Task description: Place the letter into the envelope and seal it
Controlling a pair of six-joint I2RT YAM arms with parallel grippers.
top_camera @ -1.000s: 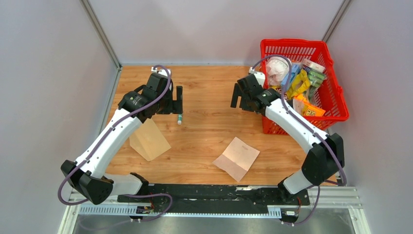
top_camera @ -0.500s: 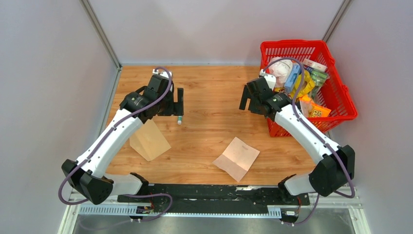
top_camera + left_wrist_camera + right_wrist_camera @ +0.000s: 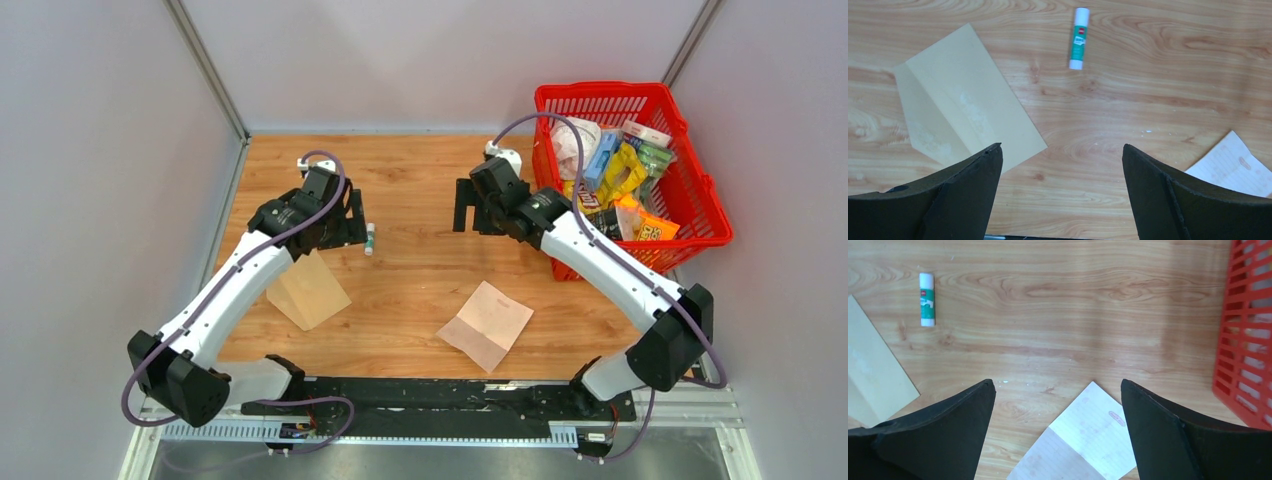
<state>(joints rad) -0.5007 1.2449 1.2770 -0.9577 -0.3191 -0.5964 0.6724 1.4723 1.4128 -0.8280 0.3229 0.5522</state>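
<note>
The letter [image 3: 486, 325], a pale creased sheet, lies flat on the wooden table near the front centre. It also shows in the right wrist view [image 3: 1088, 440] and as a corner in the left wrist view [image 3: 1233, 162]. The tan envelope [image 3: 305, 290] lies flat at the left with its flap open and also shows in the left wrist view [image 3: 963, 115]. My left gripper [image 3: 352, 220] is open and empty, hovering behind the envelope [image 3: 1060, 147]. My right gripper [image 3: 468, 208] is open and empty, above the table behind the letter [image 3: 1057, 382].
A white-and-green glue stick [image 3: 369, 239] lies between the grippers, close to the left one. It also shows in both wrist views [image 3: 1078, 39] [image 3: 927, 299]. A red basket [image 3: 600, 88] full of packets stands at the back right. Grey walls enclose the table.
My right gripper has swung left, away from the basket toward the table's middle. The basket has shifted slightly right. My left gripper has moved a little left and nearer. Letter and envelope lie unmoved.
</note>
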